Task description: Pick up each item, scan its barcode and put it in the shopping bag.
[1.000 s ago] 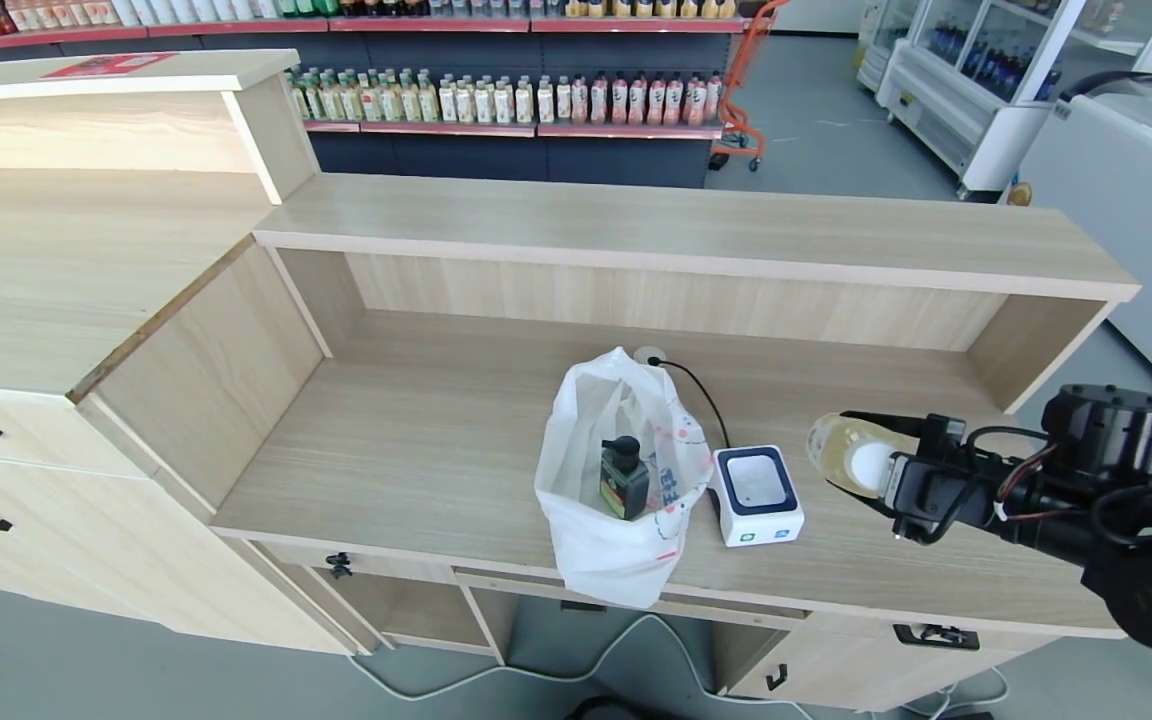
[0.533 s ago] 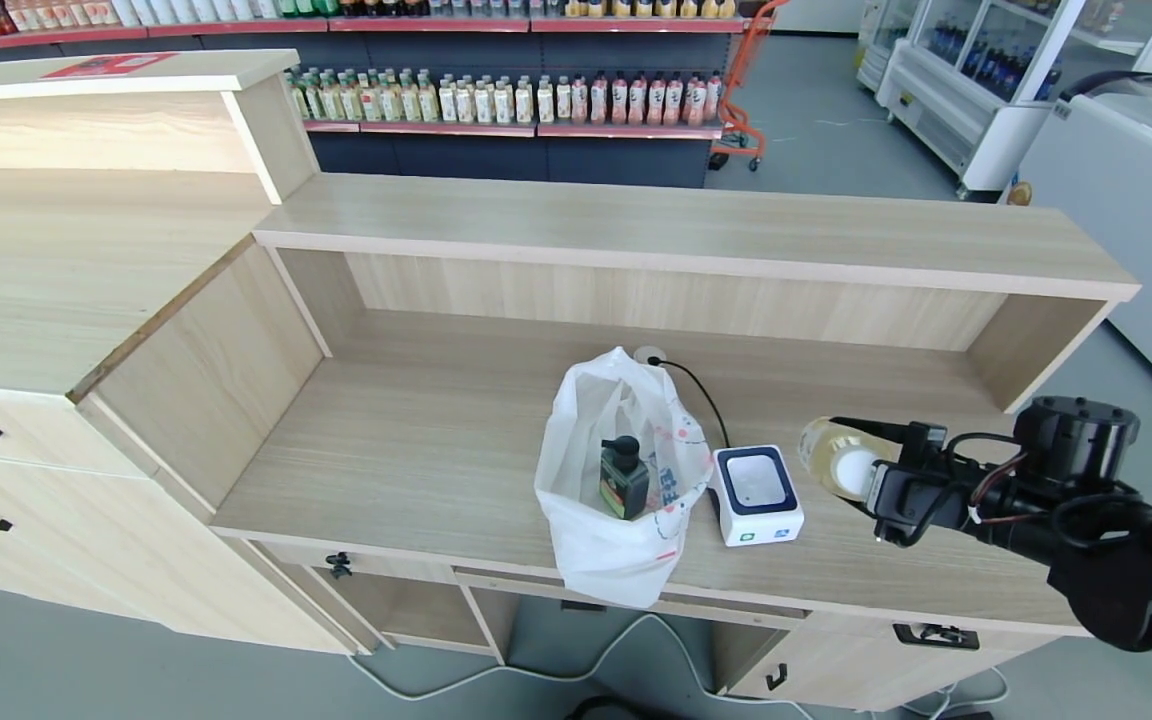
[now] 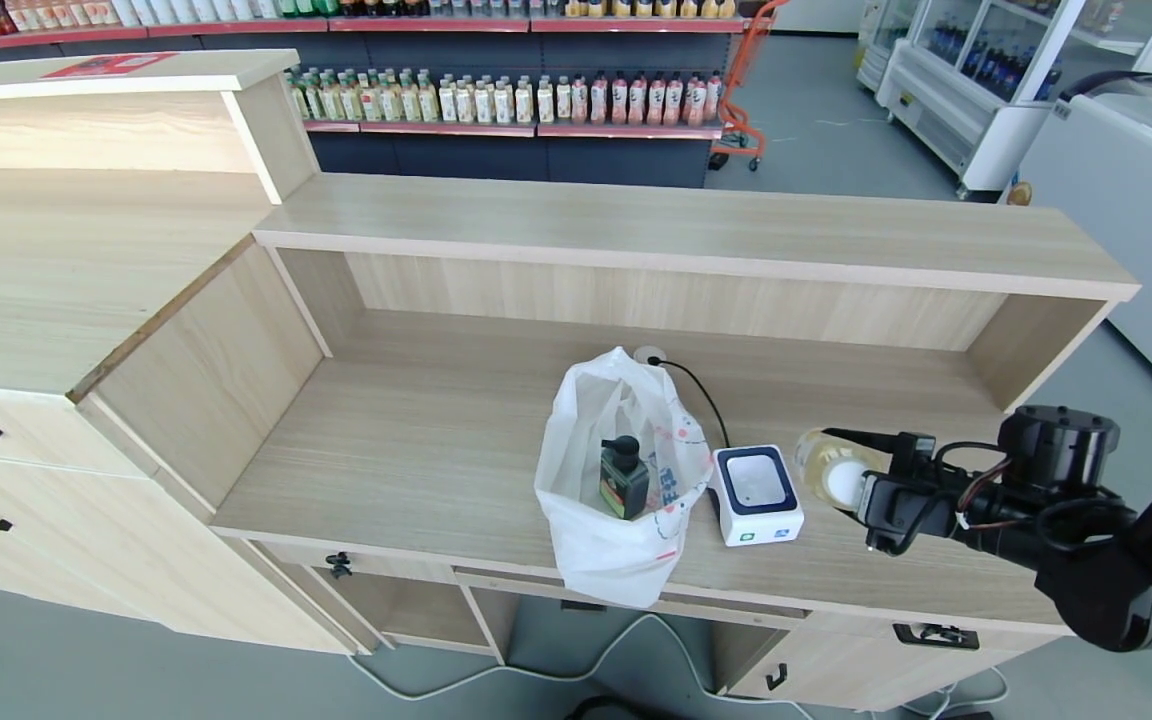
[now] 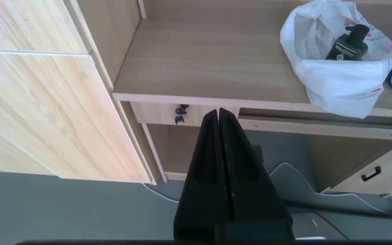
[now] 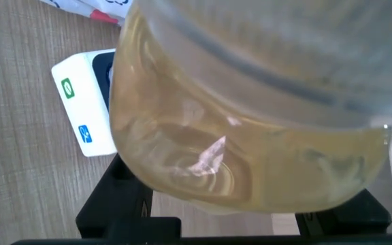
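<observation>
While you hold here, your right jaws are clamped on the bottle (image 3: 829, 470), a clear one filled with yellowish liquid. It lies on its side in the grip, over the right part of the table (image 3: 416, 440) and just to the right of the scanner (image 3: 756, 493). From the right wrist view you look past the bottle's (image 5: 250, 102) rounded, liquid-filled body to the scanner (image 5: 80, 109) on the wood beyond it; the bottle is held clear of the table.

The scanner is a small white box with a dark window on top, sitting near the table's front edge. A black cable (image 3: 701, 400) runs from behind it back to a round socket (image 3: 648, 354) in the tabletop.

The shopping bag (image 3: 616, 470), white plastic with its mouth open, stands just left of the scanner, against its side, and its lower part hangs a little over the front edge. Inside it you can see a dark pump bottle (image 3: 624, 480) standing upright.

Your left jaws are pressed together with nothing between them. They sit in front of the table (image 4: 203, 61), higher than its front edge, well apart from the shopping bag (image 4: 332, 75) and the dark pump bottle (image 4: 349, 44) in it.
</observation>
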Robot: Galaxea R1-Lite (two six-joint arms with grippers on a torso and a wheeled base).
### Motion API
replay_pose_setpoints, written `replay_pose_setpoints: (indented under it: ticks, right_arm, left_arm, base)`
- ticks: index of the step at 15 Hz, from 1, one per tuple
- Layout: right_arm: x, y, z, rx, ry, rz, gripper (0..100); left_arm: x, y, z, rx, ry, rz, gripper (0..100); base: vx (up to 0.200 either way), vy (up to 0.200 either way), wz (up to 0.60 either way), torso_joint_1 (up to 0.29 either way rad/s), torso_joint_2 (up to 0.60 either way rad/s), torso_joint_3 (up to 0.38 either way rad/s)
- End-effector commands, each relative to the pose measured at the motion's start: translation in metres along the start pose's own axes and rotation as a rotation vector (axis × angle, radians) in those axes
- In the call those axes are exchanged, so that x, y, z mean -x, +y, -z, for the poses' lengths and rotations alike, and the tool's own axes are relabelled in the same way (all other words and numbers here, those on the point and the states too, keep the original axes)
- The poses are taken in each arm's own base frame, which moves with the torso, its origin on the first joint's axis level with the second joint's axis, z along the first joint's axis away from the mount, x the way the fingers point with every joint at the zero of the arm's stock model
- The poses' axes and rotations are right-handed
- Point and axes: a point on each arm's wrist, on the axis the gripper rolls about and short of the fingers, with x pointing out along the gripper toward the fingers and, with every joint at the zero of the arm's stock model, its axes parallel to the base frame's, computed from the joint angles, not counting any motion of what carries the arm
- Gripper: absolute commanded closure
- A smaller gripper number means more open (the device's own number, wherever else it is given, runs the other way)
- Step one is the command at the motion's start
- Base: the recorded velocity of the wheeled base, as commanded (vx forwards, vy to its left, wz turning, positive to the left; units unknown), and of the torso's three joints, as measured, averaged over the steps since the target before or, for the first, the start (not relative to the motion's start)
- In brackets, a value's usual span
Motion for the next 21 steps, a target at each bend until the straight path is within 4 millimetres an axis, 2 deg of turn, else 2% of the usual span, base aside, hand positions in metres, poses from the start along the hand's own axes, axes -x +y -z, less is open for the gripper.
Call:
replay_pose_setpoints:
  ticks: [1,9,12,16,21]
  right_arm:
    - [-0.002,0.002,0.001,-0.005,-0.002,-0.007,100]
    - [-0.015,0.004,0.009,-0.002,-0.009,-0.006,100]
    - [-0.021,0.01,0.013,-0.012,-0.01,-0.023,100]
    - [-0.033,0.009,0.006,0.001,-0.045,-0.019,100]
    - [-0.041,0.018,0.009,-0.012,-0.05,-0.043,100]
  left_arm:
    - [0.0,0.0,0.0,-0.001,0.0,0.0,100]
    - [0.0,0.0,0.0,-0.001,0.0,0.0,100]
    - [0.0,0.0,0.0,-0.001,0.0,0.0,100]
    - [0.0,0.0,0.0,0.002,0.0,0.0,100]
    - [0.0,0.0,0.0,0.003,0.001,0.0,100]
  base:
    - [0.0,0.0,0.0,0.0,0.0,0.0]
    - [0.0,0.0,0.0,0.0,0.0,0.0]
    - [0.0,0.0,0.0,0.0,0.0,0.0]
    - [0.0,0.0,0.0,0.0,0.0,0.0]
    - [0.0,0.0,0.0,0.0,0.0,0.0]
